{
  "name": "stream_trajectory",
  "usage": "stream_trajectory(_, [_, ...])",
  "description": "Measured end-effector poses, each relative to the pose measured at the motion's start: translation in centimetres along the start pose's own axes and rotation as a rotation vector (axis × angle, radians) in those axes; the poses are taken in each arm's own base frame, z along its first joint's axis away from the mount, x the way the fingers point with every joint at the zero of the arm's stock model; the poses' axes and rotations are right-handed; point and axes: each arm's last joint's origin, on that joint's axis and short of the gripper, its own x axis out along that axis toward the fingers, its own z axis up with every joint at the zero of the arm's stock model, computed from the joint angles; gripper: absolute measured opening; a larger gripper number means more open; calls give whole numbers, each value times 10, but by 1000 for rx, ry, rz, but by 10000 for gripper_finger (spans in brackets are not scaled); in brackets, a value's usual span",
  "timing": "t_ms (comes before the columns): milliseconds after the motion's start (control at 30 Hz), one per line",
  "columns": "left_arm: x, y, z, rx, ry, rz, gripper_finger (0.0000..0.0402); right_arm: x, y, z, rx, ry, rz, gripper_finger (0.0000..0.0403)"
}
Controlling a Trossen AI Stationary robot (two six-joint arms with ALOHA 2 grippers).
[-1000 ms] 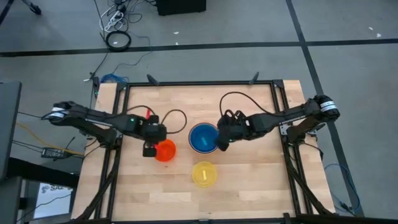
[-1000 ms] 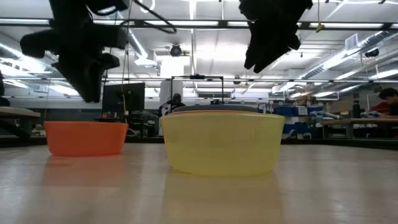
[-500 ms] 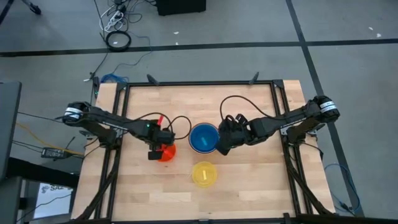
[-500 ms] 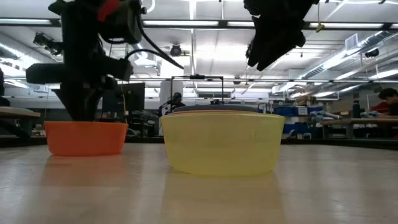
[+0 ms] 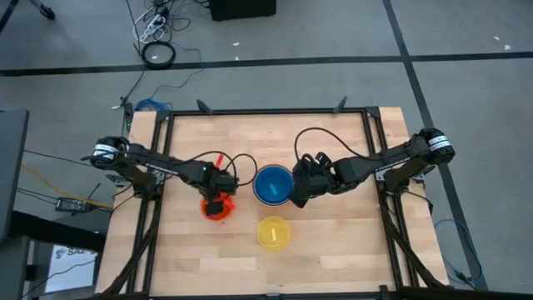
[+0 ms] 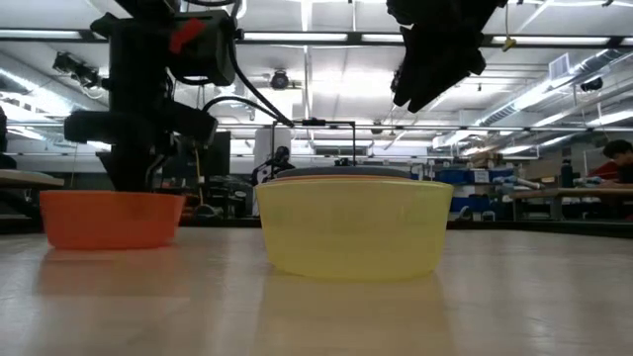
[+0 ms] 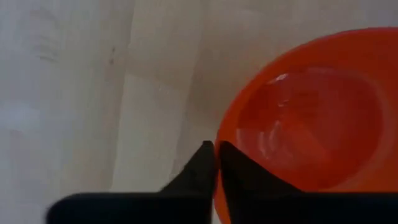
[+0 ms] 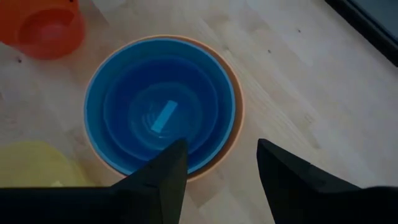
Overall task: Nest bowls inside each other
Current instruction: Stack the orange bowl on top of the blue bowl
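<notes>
No readable writing anywhere. Left gripper (image 7: 214, 163) pinched together on the rim of the red-orange bowl (image 5: 218, 207) — left of the table (image 5: 333, 250) middle. Right gripper (image 8: 217, 163) with fingers apart, holding nothing, hovering above the blue bowl (image 8: 160, 112), nested in the orange bowl (image 8: 238, 121) at the centre. Yellow bowl (image 5: 273, 232) nearer the front edge.

Left tool (image 5: 217, 204) is lowered with fingers pinched together; right tool (image 5: 293, 197) hangs spread.

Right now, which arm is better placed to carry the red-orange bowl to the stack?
Left. Its gripper has its jaws shut on the red-orange bowl's rim. The right gripper hovers open above the blue bowl, apart from the red-orange one.
</notes>
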Motion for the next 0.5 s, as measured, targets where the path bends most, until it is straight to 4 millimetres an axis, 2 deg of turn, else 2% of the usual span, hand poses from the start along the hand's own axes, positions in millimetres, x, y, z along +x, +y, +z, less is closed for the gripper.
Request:
stream_trajectory(267, [-7,0,4,-3,-34,-19,5,0,-2,-1,-11,-9,-34,178])
stream_trajectory(367, [-27,0,10,-12,-109,-39,4,0,-3,-2,-22,-2,-50,178])
stream_trajectory(500, [-66,1,23,-18,-261,-76,3,-1,-7,-6,-51,10,-113,178])
